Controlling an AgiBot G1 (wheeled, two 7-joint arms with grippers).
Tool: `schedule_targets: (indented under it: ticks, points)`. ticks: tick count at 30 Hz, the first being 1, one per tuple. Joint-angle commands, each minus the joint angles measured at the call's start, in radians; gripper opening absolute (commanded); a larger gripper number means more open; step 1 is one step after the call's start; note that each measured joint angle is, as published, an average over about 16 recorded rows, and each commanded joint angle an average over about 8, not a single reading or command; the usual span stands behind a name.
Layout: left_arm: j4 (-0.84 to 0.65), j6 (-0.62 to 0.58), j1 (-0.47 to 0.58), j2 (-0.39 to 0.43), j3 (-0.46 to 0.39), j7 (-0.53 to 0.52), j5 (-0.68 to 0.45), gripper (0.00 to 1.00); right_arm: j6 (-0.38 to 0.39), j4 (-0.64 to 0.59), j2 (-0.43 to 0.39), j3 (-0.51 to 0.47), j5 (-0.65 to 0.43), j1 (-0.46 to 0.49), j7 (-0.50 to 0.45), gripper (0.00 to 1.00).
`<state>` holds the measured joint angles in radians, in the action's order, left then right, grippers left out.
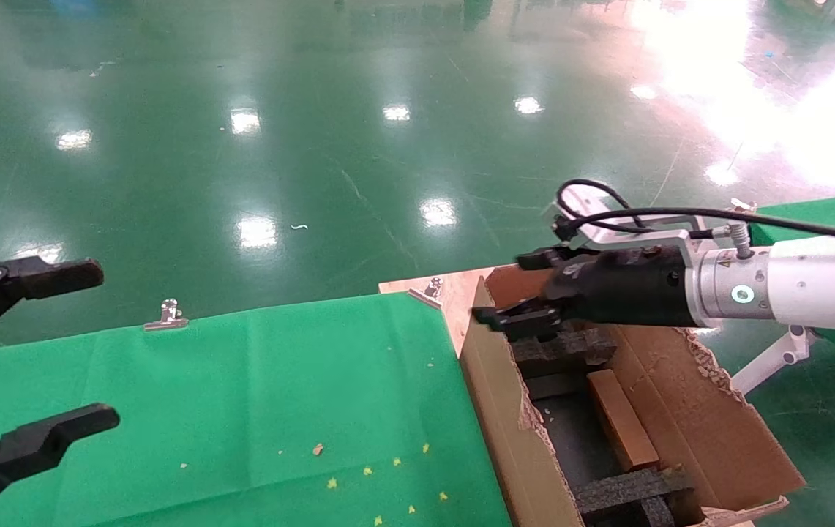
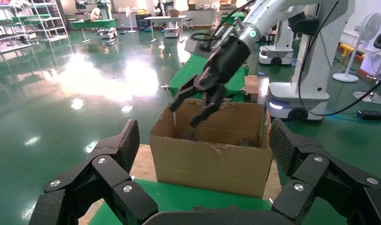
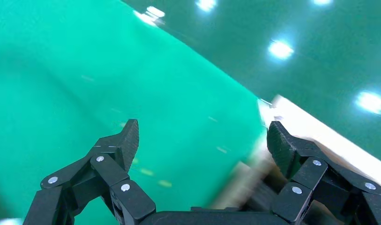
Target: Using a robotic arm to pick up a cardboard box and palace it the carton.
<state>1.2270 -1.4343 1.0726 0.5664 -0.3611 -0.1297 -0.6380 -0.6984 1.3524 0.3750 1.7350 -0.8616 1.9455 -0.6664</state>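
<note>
Lighting: bright overhead lamps mirrored as white spots on glossy green floor (image 1: 315,146); blown-out glare upper right of head view. Right wrist view motion-blurred at lower centre.

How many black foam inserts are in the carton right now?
2 visible: one black foam insert at the large brown corrugated carton's far end under the right gripper, another nearest. More may be hidden.

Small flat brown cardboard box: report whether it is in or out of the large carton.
In. The small flat brown cardboard box lies inside the large brown corrugated carton, between black foam inserts, free of the open right end effector.
</note>
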Motion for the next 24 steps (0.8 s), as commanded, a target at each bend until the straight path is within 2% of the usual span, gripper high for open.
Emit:
schedule_targets:
  ticks: [1,8,16,24]
  points:
    - [0.0,0.0,0.0,0.0,0.0,0.0,0.0,1.0,-0.041,-0.001,0.001,-0.029,0.068,-0.01,0.063,1.0]
    - [0.0,0.0,0.0,0.0,0.0,0.0,0.0,1.0,-0.108,0.006,0.0,-0.065,0.164,-0.035,0.125,1.0]
    - [0.0,0.0,0.0,0.0,0.0,0.0,0.0,1.0,-0.101,-0.004,0.005,-0.077,0.141,-0.044,0.111,1.0]
    - [0.0,0.0,0.0,0.0,0.0,0.0,0.0,1.0,-0.184,-0.011,0.031,-0.24,0.141,-0.141,0.155,1.0]
